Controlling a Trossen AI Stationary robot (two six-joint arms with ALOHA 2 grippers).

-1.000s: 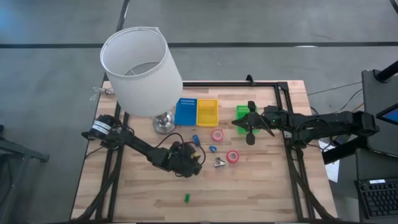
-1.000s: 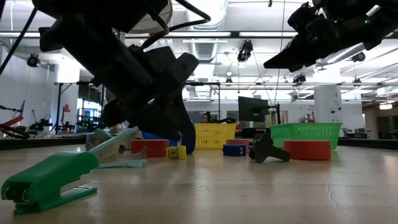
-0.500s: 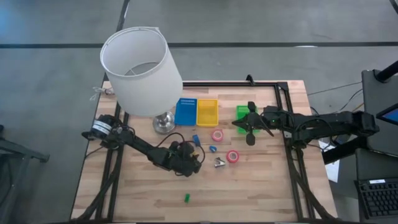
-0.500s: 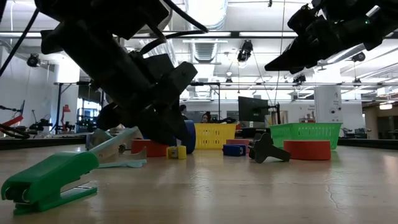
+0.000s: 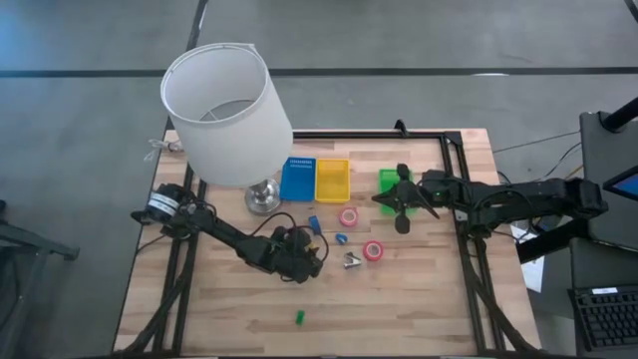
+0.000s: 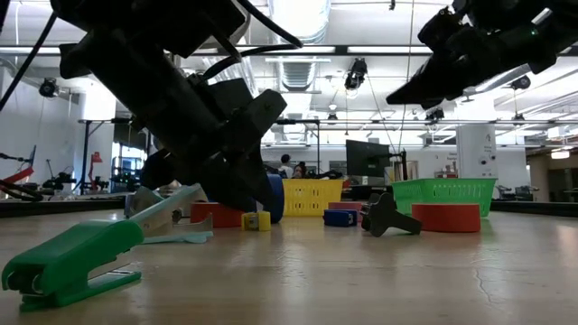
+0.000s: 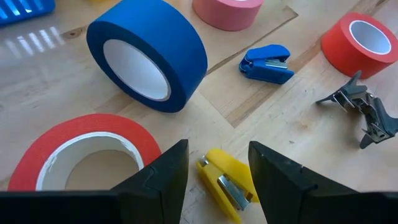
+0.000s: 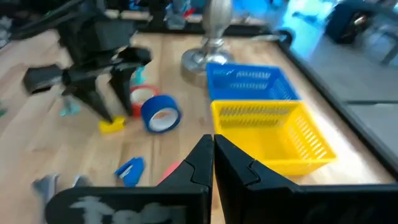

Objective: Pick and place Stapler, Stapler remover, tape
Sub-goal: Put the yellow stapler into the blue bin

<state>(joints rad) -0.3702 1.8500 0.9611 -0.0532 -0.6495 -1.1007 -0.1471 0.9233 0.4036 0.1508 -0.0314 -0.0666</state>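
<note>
Stapler [image 7: 227, 183], yellow | between spread fingers of left pincer [image 7: 214, 174] | right pincer [image 8: 211, 163] pressed together

Even bright overhead light, soft shadows. Glare streaks on blue tray [image 7: 25, 7] in left wrist view. Right wrist view blurred throughout. Low view: ceiling lamps [image 6: 307, 13] blown out.

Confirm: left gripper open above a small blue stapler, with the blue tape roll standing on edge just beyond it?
Not quite. The left gripper is open above a yellow stapler, not a blue one, as the left wrist view shows. The blue tape roll does stand on edge beyond it.
</note>
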